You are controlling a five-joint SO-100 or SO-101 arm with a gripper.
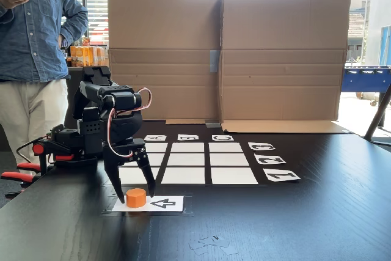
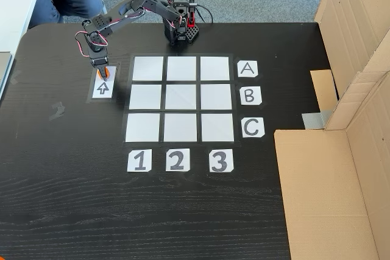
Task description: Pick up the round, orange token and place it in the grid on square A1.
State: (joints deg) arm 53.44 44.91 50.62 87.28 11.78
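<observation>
the black arm (image 2: 131, 9) reaches from its base (image 2: 181, 28) at the table's far edge, out past the grid (image 2: 180, 98), and bends down over the white arrow card (image 2: 103, 88). in a fixed view the gripper (image 1: 135, 197) points straight down, its two dark fingers (image 1: 113, 178) spread wide with the tips low, either side of the token (image 1: 136, 197); whether they touch it cannot be told. the token stands on the arrow card, at the end by the arrowhead, just beside the grid's 1 column. square A1 (image 2: 148, 69) lies bare, near the card. the black table (image 2: 73, 199) is open below the number cards, while cardboard walls (image 2: 359, 59) close the side beyond the letter cards. a person (image 1: 30, 41) stands behind the arm.
</observation>
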